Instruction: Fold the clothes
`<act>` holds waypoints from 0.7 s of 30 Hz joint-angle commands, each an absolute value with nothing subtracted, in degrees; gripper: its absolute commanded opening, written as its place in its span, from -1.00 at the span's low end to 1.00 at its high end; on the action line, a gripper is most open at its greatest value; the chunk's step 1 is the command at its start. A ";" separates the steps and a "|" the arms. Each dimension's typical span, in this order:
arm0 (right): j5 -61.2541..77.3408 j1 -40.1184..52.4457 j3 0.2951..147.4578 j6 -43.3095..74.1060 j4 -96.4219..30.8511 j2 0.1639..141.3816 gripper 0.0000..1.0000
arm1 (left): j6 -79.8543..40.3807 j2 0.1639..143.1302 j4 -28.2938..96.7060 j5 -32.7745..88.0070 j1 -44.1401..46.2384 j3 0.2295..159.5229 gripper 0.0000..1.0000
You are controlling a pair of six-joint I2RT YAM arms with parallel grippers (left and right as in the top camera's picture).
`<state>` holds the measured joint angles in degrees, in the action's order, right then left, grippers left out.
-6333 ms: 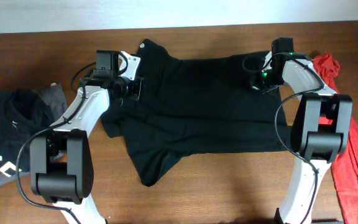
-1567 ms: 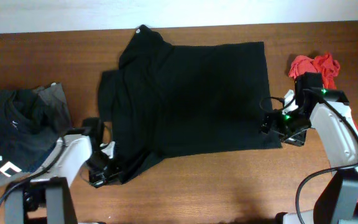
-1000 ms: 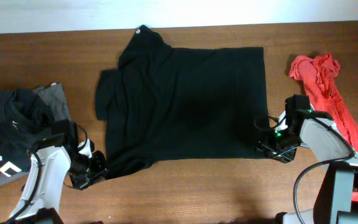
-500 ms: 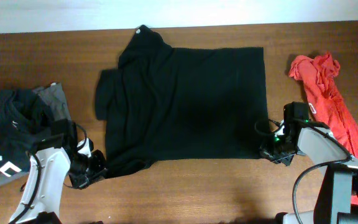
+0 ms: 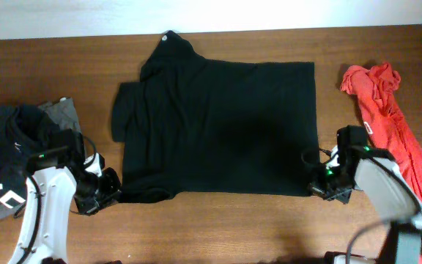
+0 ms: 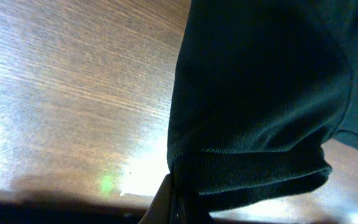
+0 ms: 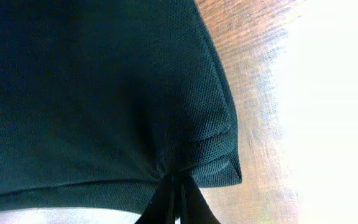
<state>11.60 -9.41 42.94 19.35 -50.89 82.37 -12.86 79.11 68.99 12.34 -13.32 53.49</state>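
The clothes in hand are a large black garment (image 5: pixel 218 125) lying spread flat across the middle of the wooden table (image 5: pixel 218 227). A small round white logo (image 5: pixel 168 34) shows at its far end. My left gripper (image 5: pixel 110 192) is shut on the near left hem. In the left wrist view, the ribbed hem of the garment (image 6: pixel 253 168) runs into my gripper (image 6: pixel 176 200). My right gripper (image 5: pixel 315 185) is shut on the near right corner. In the right wrist view, that corner of the garment (image 7: pixel 216 155) bunches into my gripper (image 7: pixel 176 190).
A red garment (image 5: pixel 387 110) lies along the right edge, close behind my right arm. At the left edge, beside my left arm, there is a dark navy garment with white lettering (image 5: pixel 6 154) on a grey cloth (image 5: pixel 64 114).
My right gripper has shut on the near right corner and moved slightly right, stretching the near edge. My left gripper, still shut on the hem, has moved far toward the near side of the table and slightly left.
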 commanded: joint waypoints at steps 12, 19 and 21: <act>13.08 -9.45 48.36 18.48 -53.39 71.72 -0.92 | -7.94 73.03 63.55 11.97 -13.65 63.94 -0.99; 14.61 -9.45 48.60 20.45 -42.92 78.19 -0.92 | -2.42 74.28 48.18 16.40 -13.65 63.92 -0.99; 14.98 -9.45 48.62 20.45 -39.66 80.84 -0.92 | -0.43 74.59 43.83 18.98 -13.65 63.92 -0.99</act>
<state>14.46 -9.39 47.81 19.68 -41.50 78.17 -4.67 74.06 46.87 15.57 -13.32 62.89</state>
